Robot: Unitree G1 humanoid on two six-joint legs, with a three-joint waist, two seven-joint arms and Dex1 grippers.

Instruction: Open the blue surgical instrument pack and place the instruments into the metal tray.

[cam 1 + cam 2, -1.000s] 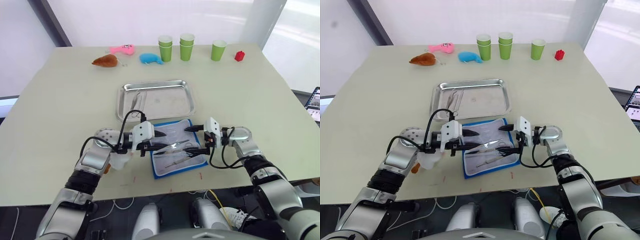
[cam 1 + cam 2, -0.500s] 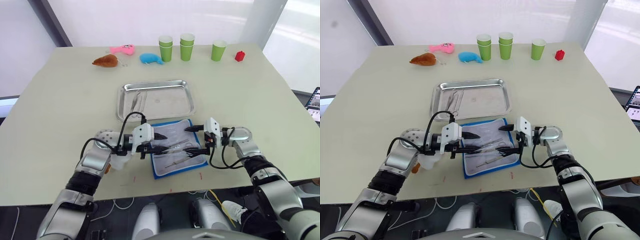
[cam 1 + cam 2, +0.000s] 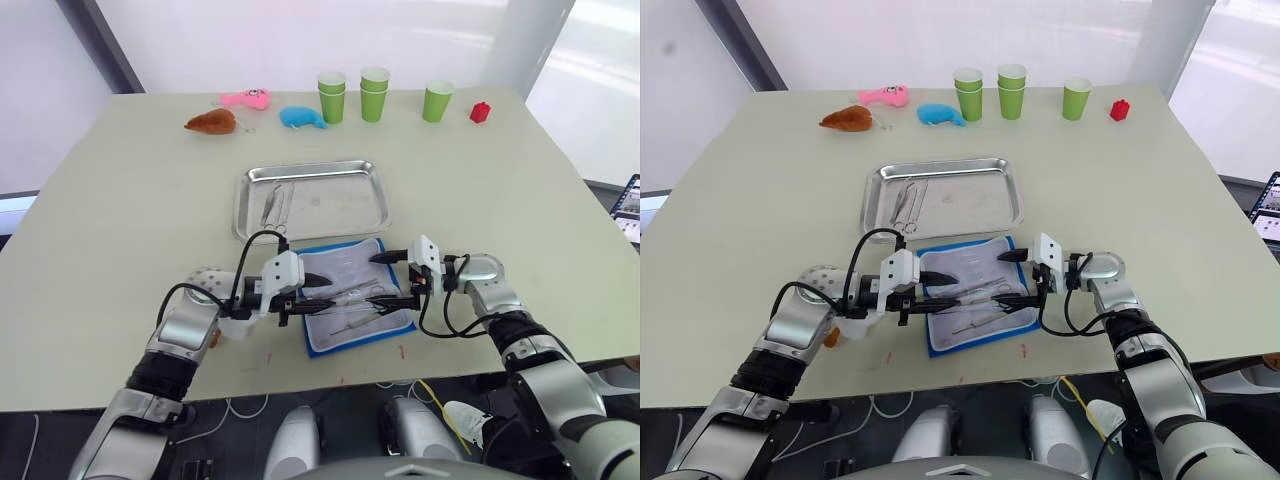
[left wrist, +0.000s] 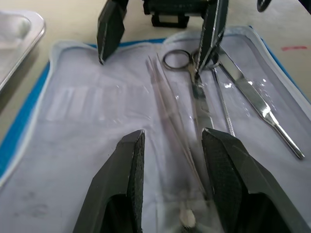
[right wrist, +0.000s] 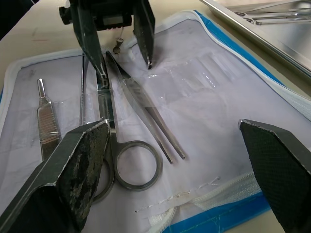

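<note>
- The blue pack (image 3: 352, 296) lies open on the table (image 3: 120, 220), just in front of the metal tray (image 3: 340, 200).
- Scissors (image 5: 112, 141), tweezers (image 5: 146, 121) and a flat-handled tool (image 5: 47, 126) rest on its pale lining.
- The left gripper (image 4: 170, 170) reaches in from the pack's left edge, fingers apart on either side of the tweezers.
- The right gripper (image 5: 184, 160) hangs wide open over the scissors' rings.
- Two instruments (image 3: 275, 200) lie in the tray.

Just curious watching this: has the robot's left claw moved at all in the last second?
Yes. The left gripper has slid back toward the robot, closer to the near edge of the open blue pack, which stayed put.
</note>
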